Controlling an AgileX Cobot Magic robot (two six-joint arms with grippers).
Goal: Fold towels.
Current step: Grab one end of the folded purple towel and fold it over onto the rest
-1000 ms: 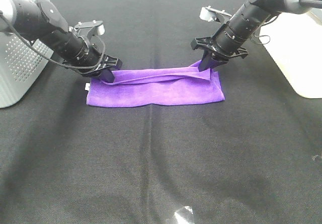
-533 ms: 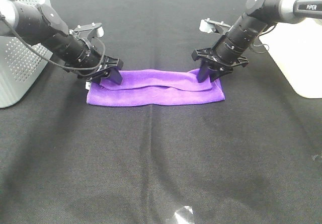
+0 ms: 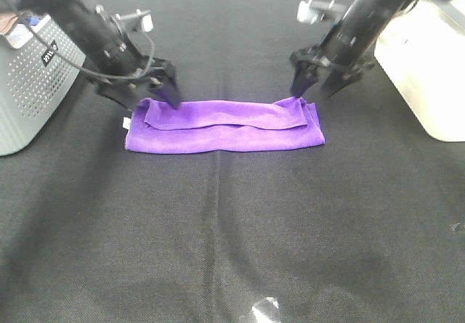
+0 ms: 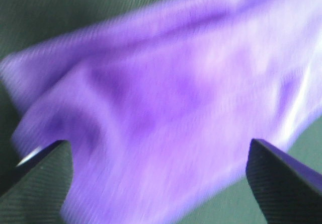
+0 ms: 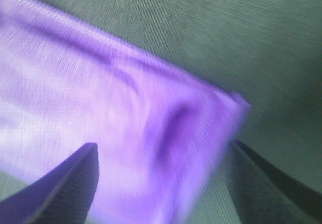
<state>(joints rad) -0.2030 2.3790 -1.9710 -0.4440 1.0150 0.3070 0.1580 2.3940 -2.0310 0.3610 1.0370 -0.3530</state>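
Towel of purple folded cloth [image 3: 225, 125] lies flat on black desk [image 3: 232, 236]; left hand [image 3: 154, 99] hovers over one far corner, jaws spread, empty; right hand [image 3: 311, 91] over the other, less widely open, holding nothing.

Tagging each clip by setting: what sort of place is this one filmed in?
Probably a lab bench, not a home: a black-draped table, one purple towel laid on it, and a grey perforated box at its left edge.
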